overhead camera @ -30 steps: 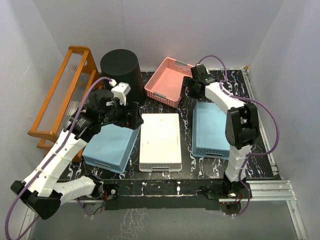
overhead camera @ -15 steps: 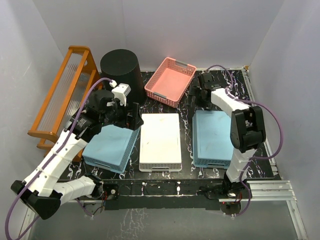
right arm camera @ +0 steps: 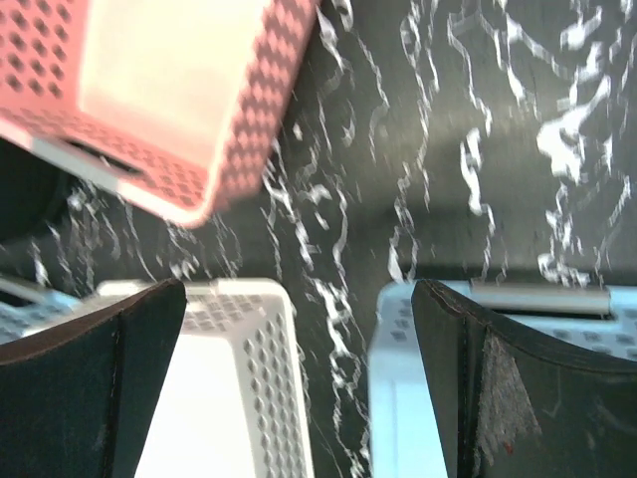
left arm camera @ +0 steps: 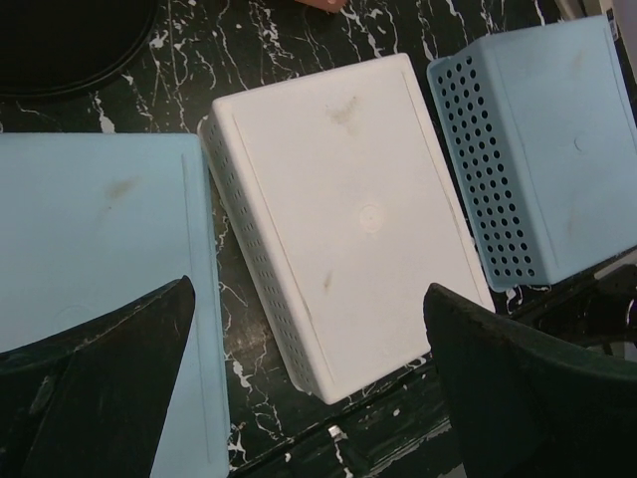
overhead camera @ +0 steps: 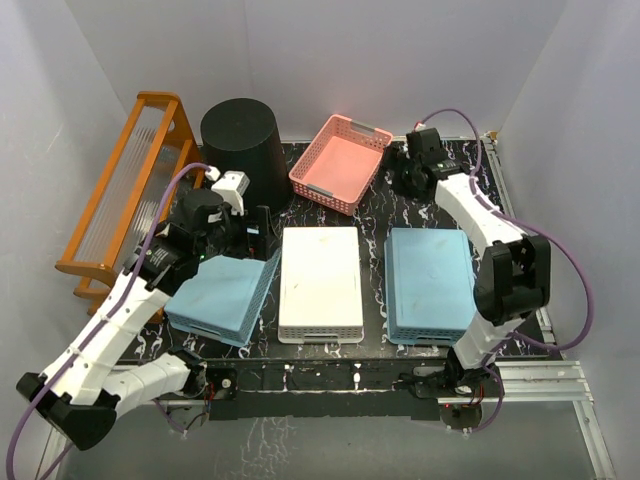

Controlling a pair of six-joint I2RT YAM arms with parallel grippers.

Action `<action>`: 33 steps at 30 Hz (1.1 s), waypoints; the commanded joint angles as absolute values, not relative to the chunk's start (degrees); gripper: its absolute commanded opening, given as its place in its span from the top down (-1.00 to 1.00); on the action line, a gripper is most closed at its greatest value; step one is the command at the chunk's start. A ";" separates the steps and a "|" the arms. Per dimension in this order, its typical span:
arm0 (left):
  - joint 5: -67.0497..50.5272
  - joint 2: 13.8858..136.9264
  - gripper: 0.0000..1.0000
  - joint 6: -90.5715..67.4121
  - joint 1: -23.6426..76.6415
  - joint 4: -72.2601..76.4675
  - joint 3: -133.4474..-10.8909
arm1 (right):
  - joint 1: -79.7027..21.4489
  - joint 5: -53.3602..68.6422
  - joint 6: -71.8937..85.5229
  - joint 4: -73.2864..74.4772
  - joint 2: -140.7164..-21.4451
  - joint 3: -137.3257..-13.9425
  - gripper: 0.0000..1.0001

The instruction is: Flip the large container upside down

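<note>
- I see the black bin (overhead camera: 240,142) standing at the far left corner of the table (overhead camera: 400,215). It is just beside the orange rack (overhead camera: 125,190), and the pink basket (overhead camera: 340,162) is off to its right.
- Its top face reads as a flat dark disc from above. I cannot tell whether that is the mouth or the base.
- The left arm (overhead camera: 125,305) reaches forward, and its jaws hang over the far edge of the left blue basket (overhead camera: 225,290). They are near the bin's foot but apart from it.
- In the left wrist view the two fingers (left arm camera: 100,383) sit in the lower corners, spread as wide as they go, with nothing between them. Below them are the white basket (left arm camera: 343,209) with its flat side up and a blue basket on either side. A curved black edge of the bin (left arm camera: 60,40) shows at the top left.
- The right arm (overhead camera: 500,250) stretches to the far right of the table, and its jaws are just right of the pink basket, well apart from the bin.
- The right wrist view is blurred, but the fingers (right arm camera: 90,388) stand fully apart and hold nothing. The pink basket (right arm camera: 169,90) is at the upper left, with bare table beside it.
- The right blue basket (overhead camera: 430,270) lies flat side up, beside the white one.
</note>
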State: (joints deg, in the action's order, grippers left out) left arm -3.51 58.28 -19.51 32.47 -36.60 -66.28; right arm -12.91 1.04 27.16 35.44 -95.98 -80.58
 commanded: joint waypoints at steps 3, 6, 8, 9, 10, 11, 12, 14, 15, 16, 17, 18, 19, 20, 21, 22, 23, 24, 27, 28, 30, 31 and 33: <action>4.47 55.42 -0.97 -23.84 32.46 -39.18 -65.74 | -12.84 -1.51 30.98 34.63 -110.43 -100.33 -0.96; 5.20 54.89 -0.97 -24.98 32.39 -40.12 -65.13 | -12.83 -0.84 33.43 36.54 -118.76 -109.51 -0.96; 5.37 54.04 -0.97 -25.93 32.32 -39.76 -63.98 | -12.68 -2.18 34.44 38.73 -123.73 -115.17 -0.94; 5.25 53.67 -0.97 -26.50 32.34 -39.38 -63.42 | -12.55 -2.47 34.60 39.55 -126.02 -117.76 -0.90; 5.02 53.36 -0.97 -26.99 32.34 -39.11 -62.87 | -12.38 -2.55 34.66 40.41 -127.96 -120.11 -0.85; 4.79 53.27 -0.97 -27.57 32.27 -38.90 -62.57 | -12.18 -2.33 34.41 41.31 -130.63 -122.44 -0.76; 4.52 53.10 -0.97 -28.16 32.27 -38.92 -62.41 | -12.07 -2.55 33.85 42.35 -132.58 -124.62 -0.67; 5.08 52.79 -0.97 -29.20 32.26 -38.92 -62.35 | -11.64 -3.67 32.25 45.12 -135.21 -127.95 -0.51; 5.70 52.31 -0.97 -29.52 32.28 -38.54 -61.97 | -11.38 -4.78 31.57 46.62 -135.70 -128.45 -0.40; 6.14 51.80 -0.97 -29.68 32.26 -37.86 -61.58 | -10.96 -5.97 30.89 46.66 -135.48 -127.94 -0.28; 6.63 51.42 -0.97 -29.78 32.26 -37.27 -61.19 | -10.41 -7.14 30.33 46.00 -134.54 -125.64 -0.05; 6.94 51.30 -0.97 -29.79 32.31 -36.90 -61.05 | -9.93 -7.73 29.91 44.27 -133.32 -123.29 0.13; 7.02 51.39 -0.97 -29.79 32.27 -36.67 -61.08 | -9.26 -7.22 29.70 42.30 -131.74 -120.99 0.36; 7.04 51.80 -0.97 -29.67 32.28 -36.51 -61.15 | -8.78 -6.05 29.40 40.05 -130.40 -119.10 0.53; 6.77 52.23 -0.97 -29.56 32.26 -36.48 -61.29 | -8.63 -4.95 28.72 38.65 -129.65 -118.27 0.61; 6.61 52.79 -0.97 -29.46 32.27 -36.42 -61.52 | -8.66 -4.63 27.86 38.28 -129.57 -118.60 0.63; 6.37 53.28 -0.97 -29.37 32.29 -36.39 -61.71 | -8.70 -3.98 26.88 38.56 -130.06 -119.74 0.63; 6.08 53.66 -0.97 -29.29 32.33 -36.17 -61.82 | -8.70 -3.52 25.32 39.05 -130.86 -121.33 0.63; 4.29 54.21 -0.97 -29.10 32.34 -35.50 -61.96 | -8.61 -6.49 20.42 41.72 -133.98 -127.28 0.52; 3.70 54.23 -0.97 -29.17 32.27 -35.21 -61.92 | -8.57 -7.58 18.55 40.96 -134.37 -127.93 0.33; 3.58 53.73 -0.97 -29.42 32.33 -34.43 -61.60 | -8.61 -12.62 14.80 39.18 -135.14 -129.32 -0.15; 4.11 53.32 -0.97 -29.51 32.30 -33.92 -61.25 | -8.61 -14.59 13.07 38.68 -135.59 -130.25 -0.36; 5.50 52.80 -0.97 -29.93 32.29 -33.10 -60.60 | -8.61 -18.15 12.02 41.96 -137.47 -135.78 -0.63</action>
State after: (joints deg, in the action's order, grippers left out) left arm 4.64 54.59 -29.26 32.42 -35.64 -61.12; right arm -8.25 -9.06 19.16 42.70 -135.55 -126.96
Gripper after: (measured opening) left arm 0.986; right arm 0.730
